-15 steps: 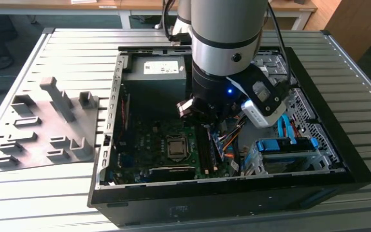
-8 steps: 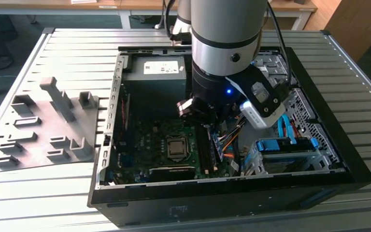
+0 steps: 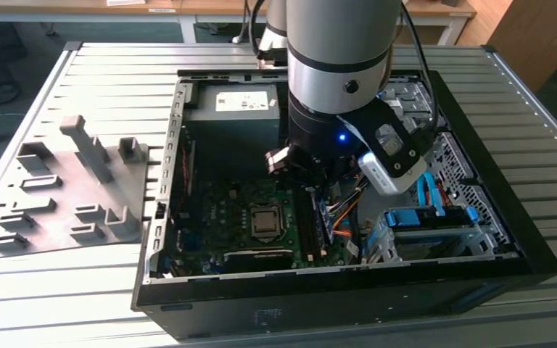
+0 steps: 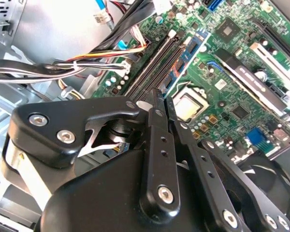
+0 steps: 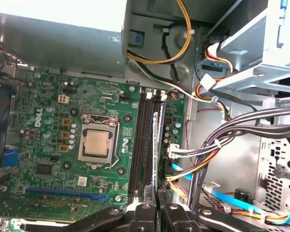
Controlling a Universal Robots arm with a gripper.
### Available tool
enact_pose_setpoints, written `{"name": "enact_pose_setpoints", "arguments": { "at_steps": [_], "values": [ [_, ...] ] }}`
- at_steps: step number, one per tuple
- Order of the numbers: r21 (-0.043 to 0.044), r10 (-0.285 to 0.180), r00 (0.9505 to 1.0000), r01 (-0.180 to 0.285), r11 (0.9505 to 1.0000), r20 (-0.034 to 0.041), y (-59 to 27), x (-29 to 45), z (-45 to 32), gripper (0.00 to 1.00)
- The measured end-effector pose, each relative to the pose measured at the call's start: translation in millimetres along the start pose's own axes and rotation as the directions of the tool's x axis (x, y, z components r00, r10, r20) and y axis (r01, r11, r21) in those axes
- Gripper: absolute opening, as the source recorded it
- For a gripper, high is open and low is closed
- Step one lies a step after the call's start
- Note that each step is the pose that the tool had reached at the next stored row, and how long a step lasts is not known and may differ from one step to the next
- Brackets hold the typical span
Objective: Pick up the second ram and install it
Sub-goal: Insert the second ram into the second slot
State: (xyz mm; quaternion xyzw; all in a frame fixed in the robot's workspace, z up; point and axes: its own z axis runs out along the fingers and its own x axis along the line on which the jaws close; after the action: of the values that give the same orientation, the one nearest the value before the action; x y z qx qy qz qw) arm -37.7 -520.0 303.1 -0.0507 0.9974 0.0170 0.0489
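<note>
- My black two-finger gripper (image 5: 156, 207) is clenched. Its tips are drawn almost together on the near end of the second ram (image 5: 157, 145), a thin dark board with a bluish sheen, seen edge-on in the first wrist view.
- The stick runs lengthwise just beside the long black memory slots (image 5: 144, 140) on the green motherboard (image 5: 53, 154). I cannot tell whether its lower edge is seated in a socket or only resting over one.
- The main risk, as I judge it, is misalignment. If the stick is tilted or off the slot line, pressing would jam it, flex the board or let it slip in my pinch.
- The small white latch clips (image 5: 149, 95) at the slot ends could also block it if they are not swung open.
- On the side away from the chip, a bundle of black, yellow and red wires (image 5: 241, 130) and a white plug (image 5: 174, 151) crowd the slot. My fingers could snag them.
- The other side is roomier, with only low parts before the square silver processor (image 5: 97, 143).
- Farther off, the grey metal drive cage (image 5: 261, 58) and the walls of the black computer case (image 3: 356, 297) hem me in, so the open way is upward.
- Farthest, the grey plastic holder tray (image 3: 66, 196) lies on the slatted metal table (image 3: 114, 72), well apart on the exterior view's left.
</note>
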Motion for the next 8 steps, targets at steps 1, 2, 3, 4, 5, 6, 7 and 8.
{"name": "enact_pose_setpoints", "arguments": {
  "at_steps": [1,2,3,4,5,6,7,8],
  "values": [
    [0.0006,0.005,1.0,-0.005,1.0,0.0002,0.0,-0.4,0.0,0.14],
    [0.0013,0.011,0.9999,-0.011,0.9999,0.0002,0.0,-0.8,0.1,0.14],
    [0.0019,0.015,0.9999,-0.015,0.9999,-0.0008,-0.1,-1.1,0.1,0.14],
    [0.0025,0.02,0.9998,-0.02,0.9998,-0.0034,-0.1,-1.2,0.2,0.14],
    [0.0027,0.024,0.9997,-0.024,0.9997,-0.0085,-0.1,-1.2,0.2,0.14],
    [0.0025,0.028,0.9995,-0.028,0.9996,-0.0164,-0.1,-1.2,0.2,0.14],
    [0.0023,0.032,0.9991,-0.032,0.9995,-0.0269,-0.1,-1.2,0.3,0.14],
    [0.0016,0.035,0.9986,-0.035,0.9994,-0.0408,-0.1,-1.2,0.5,0.14]
  ]
}}
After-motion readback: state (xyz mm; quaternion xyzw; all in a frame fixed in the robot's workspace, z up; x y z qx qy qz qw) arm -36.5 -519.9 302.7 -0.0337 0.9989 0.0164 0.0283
